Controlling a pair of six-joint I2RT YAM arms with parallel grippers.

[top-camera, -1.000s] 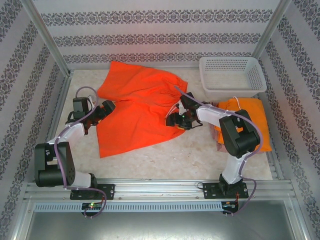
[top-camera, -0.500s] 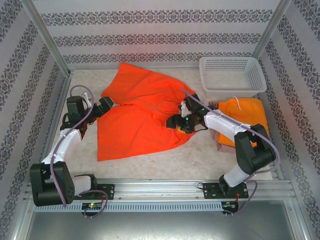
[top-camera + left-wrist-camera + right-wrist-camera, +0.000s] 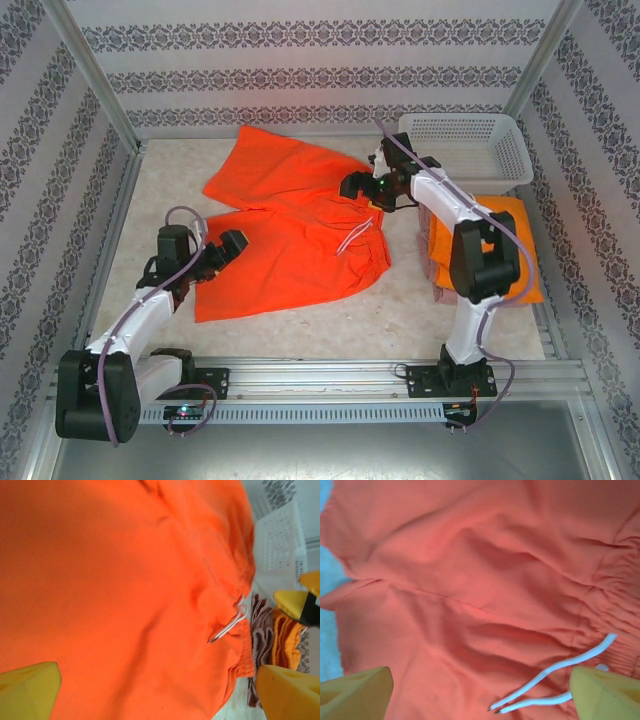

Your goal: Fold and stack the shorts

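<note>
Red-orange shorts [image 3: 290, 240] flat on pale table [image 3: 400, 300]; left gripper [image 3: 234, 246], right gripper [image 3: 350, 186] gape; patterned walls [image 3: 300, 60].

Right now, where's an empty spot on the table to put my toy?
Bare table runs along the front, between the red-orange shorts and the rail. Another gap sits between those shorts and the orange shorts. The back right is crowded: basket, right gripper.

— Where does my top camera sit?
— Above and behind your arm bases, looking down over the whole table [image 3: 330, 315].
— And the wrist cameras?
— Each looks out past its own yellow fingertips [image 3: 355, 690], close over the red-orange shorts [image 3: 110, 590]. All three views share the white drawstring [image 3: 555, 680] in front of the right gripper [image 3: 480, 692].
</note>
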